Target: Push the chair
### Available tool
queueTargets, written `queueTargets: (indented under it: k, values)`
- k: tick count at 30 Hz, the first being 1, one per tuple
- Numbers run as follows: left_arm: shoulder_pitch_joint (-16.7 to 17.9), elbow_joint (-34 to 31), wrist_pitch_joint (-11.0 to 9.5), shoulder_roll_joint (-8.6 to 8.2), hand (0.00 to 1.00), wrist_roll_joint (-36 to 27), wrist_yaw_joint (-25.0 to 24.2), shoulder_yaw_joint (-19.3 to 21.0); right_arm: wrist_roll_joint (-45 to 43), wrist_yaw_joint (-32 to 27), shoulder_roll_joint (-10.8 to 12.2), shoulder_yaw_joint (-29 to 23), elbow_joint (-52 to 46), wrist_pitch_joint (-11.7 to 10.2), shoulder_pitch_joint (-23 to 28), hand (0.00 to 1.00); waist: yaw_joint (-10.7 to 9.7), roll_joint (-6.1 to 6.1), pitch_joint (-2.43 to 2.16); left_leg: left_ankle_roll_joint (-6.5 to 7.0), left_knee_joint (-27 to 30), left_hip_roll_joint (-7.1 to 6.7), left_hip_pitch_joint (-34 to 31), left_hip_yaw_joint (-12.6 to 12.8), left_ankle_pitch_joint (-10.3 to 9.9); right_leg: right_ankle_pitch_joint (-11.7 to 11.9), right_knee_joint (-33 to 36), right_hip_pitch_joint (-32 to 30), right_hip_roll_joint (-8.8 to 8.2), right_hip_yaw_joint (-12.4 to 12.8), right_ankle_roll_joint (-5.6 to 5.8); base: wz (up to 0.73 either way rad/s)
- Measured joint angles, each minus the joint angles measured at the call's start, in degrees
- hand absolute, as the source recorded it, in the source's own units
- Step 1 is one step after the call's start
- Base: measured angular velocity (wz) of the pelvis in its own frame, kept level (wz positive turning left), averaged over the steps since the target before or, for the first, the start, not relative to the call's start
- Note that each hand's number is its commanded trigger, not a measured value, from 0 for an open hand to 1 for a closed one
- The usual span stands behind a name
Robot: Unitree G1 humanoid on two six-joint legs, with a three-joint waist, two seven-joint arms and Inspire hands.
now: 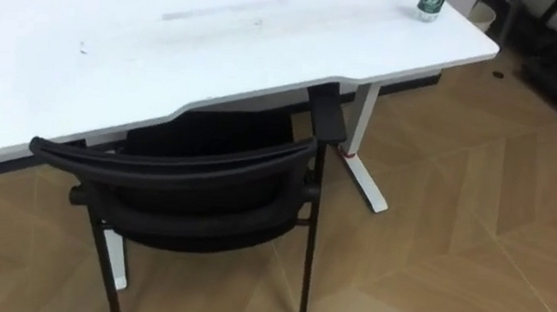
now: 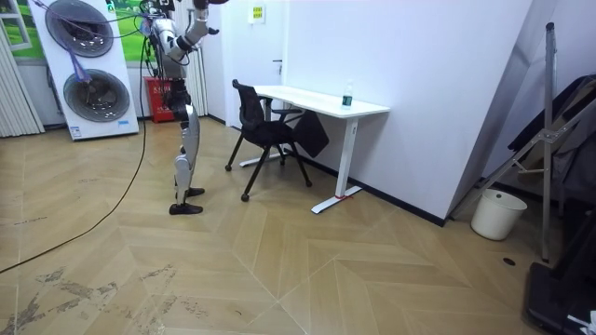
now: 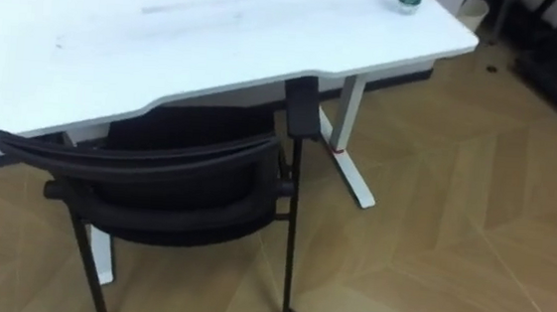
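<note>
One white surface (image 1: 219,32) stands ahead of the robot's raised hand (image 2: 207,29) and well below it. One black chair (image 1: 187,184) is nearer, but apart from that hand. Its seat is partly under the surface's curved cut-out and its backrest is turned to the robot, probably so that a push on the backrest slides it in. I cannot tell if the fingers are open or closed. One bottle (image 1: 431,3) stands at the far right corner, out of the way.

Room view | legs slim, silver-grey, dark at the joints | feet black, flat | torso dark, compact | arm silver-grey with dark segments | straps rising off shoulders | long dark cable trailing from body
</note>
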Motion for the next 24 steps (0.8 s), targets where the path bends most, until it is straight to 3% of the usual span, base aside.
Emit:
queueTargets:
  k: [3,6,8,9,11,12,14,17,20,24]
  values:
    - [5.46,2.07,0.09,-2.81,0.00,-8.00,2.16,2.34,7.34,-2.85,2.36,-3.68,1.23,0.23,6.88,0.00,-0.26,0.45,0.09,-0.16,-0.75,-0.06,1.01,0.16,-0.10,-0.24,0.02,0.64,0.04,0.53,0.01,-0.04]
    - [10.72,5.72,0.93,-8.31,0.00,-17.32,3.17,3.54,16.79,-4.78,8.04,-5.36,2.75,0.51,14.90,0.00,0.16,0.63,0.05,-0.29,-0.98,-0.04,1.06,0.43,-0.20,-0.52,0.09,0.53,0.01,0.11,-0.06,-0.04]
    - [14.95,7.67,1.66,-15.86,0.00,-27.14,3.14,2.88,25.42,-4.17,17.17,-4.70,2.95,1.15,21.84,0.00,0.75,0.76,-0.04,-0.44,-1.08,-0.01,1.07,0.35,-0.26,-0.69,0.07,0.51,0.09,0.31,-0.18,0.00]
    - [15.96,8.74,1.78,-17.84,0.00,-28.99,3.08,2.52,27.28,-3.71,19.65,-4.18,3.57,1.37,23.23,0.00,1.01,0.75,-0.04,-0.47,-1.15,-0.04,1.09,0.38,-0.25,-0.78,0.09,0.47,0.08,0.42,-0.23,0.00]
    - [19.13,15.41,2.32,-24.91,0.00,-35.68,1.40,-0.38,33.35,-0.65,28.62,-0.64,8.88,2.87,26.99,0.00,1.31,0.70,-0.06,-0.61,-1.16,-0.09,1.15,0.34,-0.32,-1.23,0.27,0.45,0.03,0.50,-0.45,0.00]
    - [19.92,17.25,2.57,-26.39,0.00,-37.27,0.55,-1.31,35.08,0.36,30.40,0.68,11.07,3.09,27.57,0.00,1.34,0.67,-0.06,-0.64,-1.16,-0.09,1.23,0.33,-0.34,-1.29,0.27,0.53,0.01,0.39,-0.52,0.00]
    - [21.79,26.66,2.83,-31.10,0.00,-40.72,-3.65,-4.66,40.13,5.57,35.83,5.38,19.99,4.47,28.91,0.00,1.13,0.59,0.01,-0.81,-1.14,-0.18,1.66,0.29,-0.44,-1.96,0.83,0.82,-0.14,0.31,-0.73,0.00]
    - [23.01,38.41,2.87,-33.84,0.00,-43.03,-9.97,-8.56,42.67,12.93,38.75,10.24,34.35,5.04,27.94,0.00,1.06,0.10,-0.09,-1.38,-0.76,-0.26,2.13,0.27,-0.82,-3.07,1.22,1.08,-0.29,0.56,-1.15,0.00]
    - [22.93,47.44,3.18,-34.77,0.00,-43.63,-16.98,-12.47,43.00,19.28,38.96,14.24,46.68,5.33,25.68,0.00,0.96,0.19,-0.01,-1.43,-0.27,-0.10,1.67,0.22,-0.85,-3.30,1.12,0.96,-0.23,0.52,-1.24,0.00]
    - [22.13,51.40,4.70,-35.54,0.00,-43.19,-23.83,-15.66,42.53,25.69,39.29,20.35,52.58,6.29,24.17,0.00,1.17,0.25,0.01,-1.45,-0.23,-0.09,1.68,0.12,-0.83,-3.42,1.20,1.04,-0.26,0.37,-1.25,0.00]
